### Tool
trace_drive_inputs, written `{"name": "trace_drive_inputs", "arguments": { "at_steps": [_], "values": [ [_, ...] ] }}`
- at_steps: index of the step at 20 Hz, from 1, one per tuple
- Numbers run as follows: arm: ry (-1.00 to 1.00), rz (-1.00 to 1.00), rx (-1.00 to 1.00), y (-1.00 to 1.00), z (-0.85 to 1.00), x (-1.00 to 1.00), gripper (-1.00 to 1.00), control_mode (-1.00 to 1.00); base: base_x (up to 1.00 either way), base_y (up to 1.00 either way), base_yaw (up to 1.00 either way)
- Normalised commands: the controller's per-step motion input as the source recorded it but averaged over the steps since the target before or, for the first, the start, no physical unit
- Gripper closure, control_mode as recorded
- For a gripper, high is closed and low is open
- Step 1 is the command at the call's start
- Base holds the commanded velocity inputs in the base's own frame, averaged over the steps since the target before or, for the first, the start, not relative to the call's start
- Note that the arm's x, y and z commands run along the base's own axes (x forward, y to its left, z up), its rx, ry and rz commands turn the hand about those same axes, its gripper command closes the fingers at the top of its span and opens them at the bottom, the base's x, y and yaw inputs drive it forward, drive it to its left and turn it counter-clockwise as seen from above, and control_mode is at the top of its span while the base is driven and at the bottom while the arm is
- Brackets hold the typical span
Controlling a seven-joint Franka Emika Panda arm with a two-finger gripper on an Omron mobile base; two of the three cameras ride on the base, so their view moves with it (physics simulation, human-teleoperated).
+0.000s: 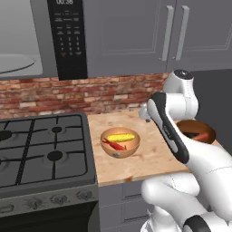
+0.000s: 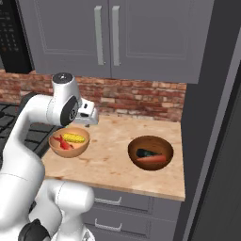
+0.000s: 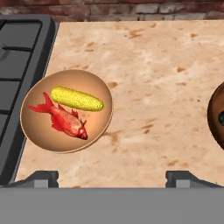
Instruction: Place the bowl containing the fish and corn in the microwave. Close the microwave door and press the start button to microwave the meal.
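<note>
The orange-tan bowl (image 1: 120, 142) (image 2: 69, 142) (image 3: 66, 110) sits on the wooden counter (image 1: 149, 156) right beside the stove. In it lie the yellow corn (image 3: 77, 99) (image 1: 121, 137) and the red fish (image 3: 63, 117) (image 1: 114, 145). My gripper (image 3: 113, 178) hangs open well above the counter, a little to the right of the bowl, with nothing between its fingers. The microwave (image 1: 27, 27) is mounted up at the left above the stove; its grey cavity stands open with the glass turntable (image 1: 13, 63) showing, beside the black keypad panel (image 1: 68, 36). The microwave door is out of view.
A darker brown bowl (image 2: 150, 153) (image 1: 197, 131) holding other food stands farther right on the counter. The black gas stove (image 1: 41, 145) fills the left. Grey wall cabinets (image 2: 108, 37) hang over the counter, with a brick backsplash (image 1: 90, 93) behind and a tall dark panel (image 2: 212, 141) at the right end.
</note>
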Motion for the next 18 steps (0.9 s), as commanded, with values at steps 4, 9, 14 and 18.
{"name": "trace_drive_inputs", "arguments": {
  "at_steps": [4,9,14,18],
  "values": [
    [0.0,-0.15,0.12,0.11,-0.68,-0.2,-1.0,-1.0,0.0,0.0,0.0],
    [0.09,-0.17,0.07,0.15,-0.54,-0.01,-1.0,-1.0,0.0,0.0,0.0],
    [0.14,-0.17,0.07,0.23,-0.57,0.19,-1.0,-1.0,0.0,0.0,0.0],
    [0.11,-0.18,0.14,0.17,-0.51,0.36,-1.0,-1.0,0.0,0.0,0.0]
  ]
}}
